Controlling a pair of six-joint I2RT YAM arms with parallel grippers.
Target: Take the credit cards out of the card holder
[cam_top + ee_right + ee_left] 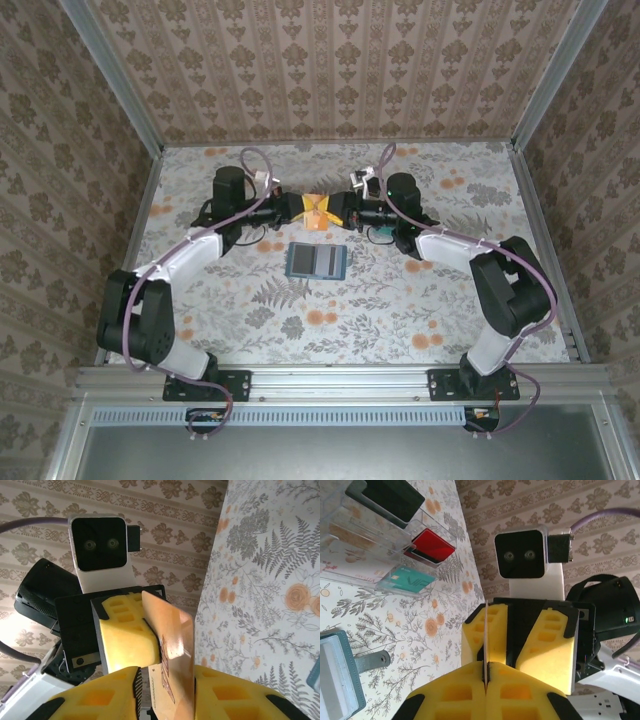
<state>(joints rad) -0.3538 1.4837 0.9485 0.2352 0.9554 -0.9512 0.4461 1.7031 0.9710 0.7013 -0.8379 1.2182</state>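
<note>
On the left of the top view, the left arm reaches in over the surface point(450, 300) toward the upper middle. There the left hand point(298, 210) is clenched on the orange credit card point(320, 212). In the left wrist view its yellow foam pads point(455, 695) press flush together on the card, which stands edge-on as a thin line between them. The card is held in the air, off the surface, most likely so that both hands can reach it from opposite sides. It looks like a pass from one hand to the other.

To the right of the card, the right hand point(342, 212) meets the left one nose to nose. Its jaws stand apart around the card's far end, so I judge it closing to take hold and the card carried by the left hand alone.

Just below the pair, at the centre of the frame, the card holder point(317, 261) lies open and flat on the surface. In the left wrist view a pale patch shows in its near panel, but I cannot tell whether that is a second card.

At the upper left of the left wrist view, a clear compartment tray point(340, 520) holds a black card point(385, 500), a red card point(430, 545) and a teal card point(407, 577), well apart from the hands. The main obstacle is the hands themselves: the left one probably has to let go before the right one can move the card.
</note>
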